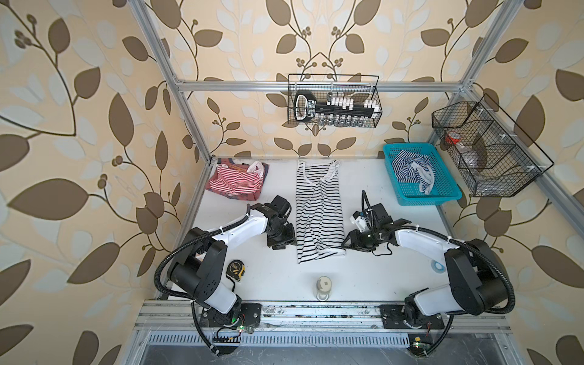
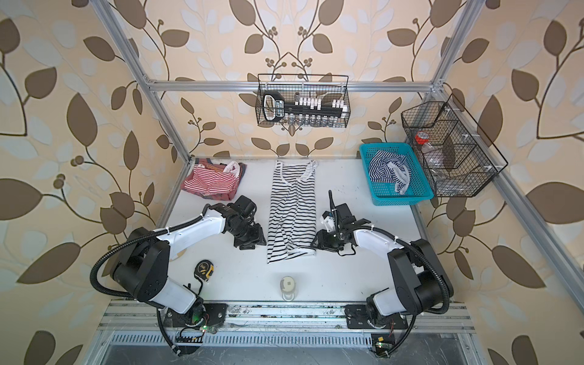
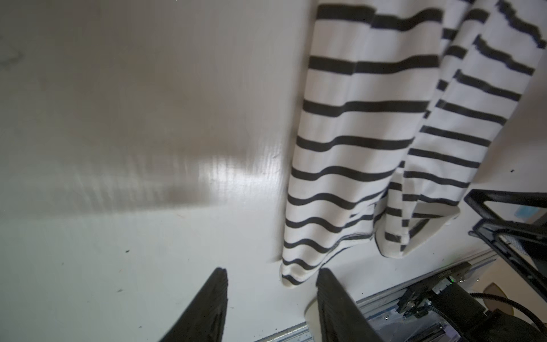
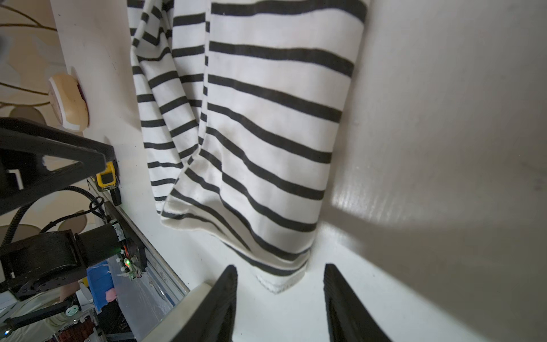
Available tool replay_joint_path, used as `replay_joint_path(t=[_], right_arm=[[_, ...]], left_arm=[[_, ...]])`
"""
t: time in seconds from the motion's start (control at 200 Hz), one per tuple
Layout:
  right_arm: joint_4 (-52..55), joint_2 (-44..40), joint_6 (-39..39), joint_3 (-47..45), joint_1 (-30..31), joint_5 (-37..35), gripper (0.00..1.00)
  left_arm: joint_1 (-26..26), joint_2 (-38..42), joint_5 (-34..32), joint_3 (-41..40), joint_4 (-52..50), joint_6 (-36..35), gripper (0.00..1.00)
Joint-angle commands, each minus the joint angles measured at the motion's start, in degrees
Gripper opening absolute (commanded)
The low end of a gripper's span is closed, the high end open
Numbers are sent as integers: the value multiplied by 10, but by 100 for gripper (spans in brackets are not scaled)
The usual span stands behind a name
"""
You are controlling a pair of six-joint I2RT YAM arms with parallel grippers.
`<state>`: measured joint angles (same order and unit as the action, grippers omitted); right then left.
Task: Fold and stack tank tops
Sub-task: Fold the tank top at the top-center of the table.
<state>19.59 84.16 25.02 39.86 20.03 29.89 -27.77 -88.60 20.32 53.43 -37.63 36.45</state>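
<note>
Tank tops 3: black-striped (image 1: 319,208), red-striped (image 1: 235,185), navy-striped (image 1: 407,169) | basket (image 1: 426,197) 1 | left end effector (image 3: 270,275) apart | right end effector (image 4: 281,266) apart

Both top views look steeply down from high above the front edge of the white table (image 1: 363,271), facing the leaf-patterned back wall (image 1: 252,47). They stand far enough off to hold both arms and share almost the whole scene, shifted slightly sideways. The left wrist camera sits low and close over the table, looking past the left gripper (image 3: 272,272) at the black-and-white striped tank top (image 3: 349,148). The right wrist camera faces the same hem past the right gripper (image 4: 280,268) from the opposite side.
</note>
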Motion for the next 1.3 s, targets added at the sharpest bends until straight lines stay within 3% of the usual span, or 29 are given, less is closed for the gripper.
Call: replay_joint_path(t=[0.0,0.475,0.875,1.135,1.249,1.294], right_arm=[[-29,15,15,-14,3,14,45],[-56,21,41,-47,25,14,43],[-80,37,56,-61,31,4,35],[-90,40,60,-63,33,4,17],[-89,28,63,-64,36,7,4],[-83,20,63,-64,39,7,0]], left_arm=[[-5,16,20,-21,30,28,51],[-44,-6,61,-61,102,77,52],[-55,-22,73,-94,141,100,51],[-56,-32,89,-105,175,118,20],[-56,-24,89,-105,171,118,0],[-56,-19,90,-105,166,116,0]])
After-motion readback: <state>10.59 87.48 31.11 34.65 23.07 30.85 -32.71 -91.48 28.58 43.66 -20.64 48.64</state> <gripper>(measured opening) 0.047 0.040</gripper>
